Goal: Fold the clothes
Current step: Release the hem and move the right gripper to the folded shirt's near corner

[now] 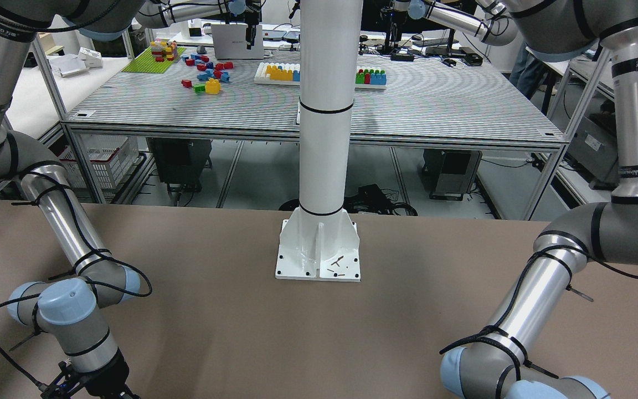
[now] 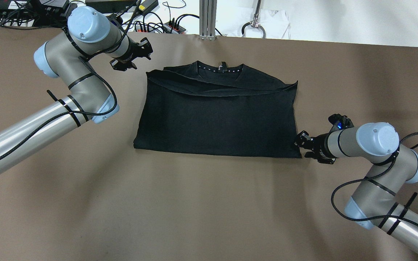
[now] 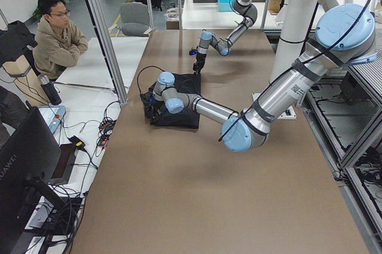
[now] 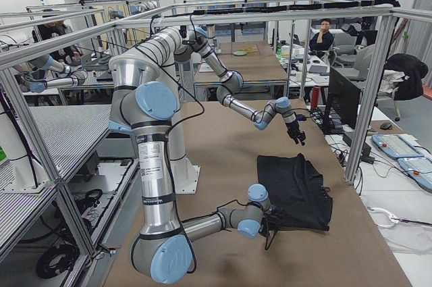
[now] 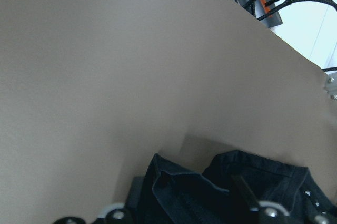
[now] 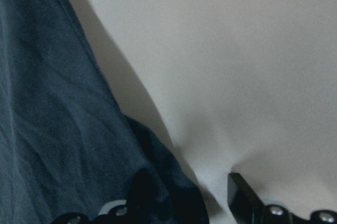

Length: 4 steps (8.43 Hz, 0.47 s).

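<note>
The black garment (image 2: 218, 116) lies flat on the brown table (image 2: 209, 203), collar at the far edge, sleeves folded in, roughly rectangular. My left gripper (image 2: 140, 56) is open and empty, hovering just off the garment's far left corner. In the left wrist view that corner (image 5: 221, 187) lies between and ahead of the fingertips (image 5: 243, 191). My right gripper (image 2: 300, 144) is open at the garment's near right corner. In the right wrist view one finger sits over the fabric (image 6: 79, 129) and the other finger (image 6: 242, 192) over bare table. The garment does not show in the front-facing view.
The white pillar (image 1: 324, 111) stands on its base plate (image 1: 319, 255) at the robot's side of the table. Cables and power strips (image 2: 158, 21) lie beyond the far edge. A seated person (image 3: 57, 42) is off the table's far side.
</note>
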Tool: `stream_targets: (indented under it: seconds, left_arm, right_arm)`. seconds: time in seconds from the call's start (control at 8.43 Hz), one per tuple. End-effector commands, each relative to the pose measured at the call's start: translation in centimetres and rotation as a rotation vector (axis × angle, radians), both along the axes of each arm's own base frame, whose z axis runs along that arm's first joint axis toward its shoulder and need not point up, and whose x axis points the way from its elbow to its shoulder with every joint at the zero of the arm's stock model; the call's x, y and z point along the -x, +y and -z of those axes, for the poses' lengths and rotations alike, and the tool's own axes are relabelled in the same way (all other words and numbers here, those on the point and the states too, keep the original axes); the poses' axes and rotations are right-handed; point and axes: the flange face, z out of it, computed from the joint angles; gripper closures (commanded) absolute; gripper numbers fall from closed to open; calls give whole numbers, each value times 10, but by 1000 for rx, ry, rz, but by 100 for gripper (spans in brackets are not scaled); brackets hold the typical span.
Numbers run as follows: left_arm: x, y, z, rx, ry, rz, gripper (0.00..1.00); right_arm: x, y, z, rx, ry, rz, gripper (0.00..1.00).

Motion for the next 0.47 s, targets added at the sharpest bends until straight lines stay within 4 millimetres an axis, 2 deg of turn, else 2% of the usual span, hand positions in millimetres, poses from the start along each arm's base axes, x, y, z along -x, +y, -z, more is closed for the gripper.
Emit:
stream_targets:
  seconds: [0.0, 0.24, 0.36]
  left_arm:
    - [-1, 0, 2, 0, 0, 1, 37]
    - [-2, 1, 2, -1, 0, -1, 37]
    - [-2, 1, 2, 1, 1, 0, 37]
  right_arm:
    - [5, 9, 13, 8, -30, -1, 40]
    - [0, 15, 12, 8, -31, 1, 42]
    - [-2, 17, 11, 25, -36, -7, 57]
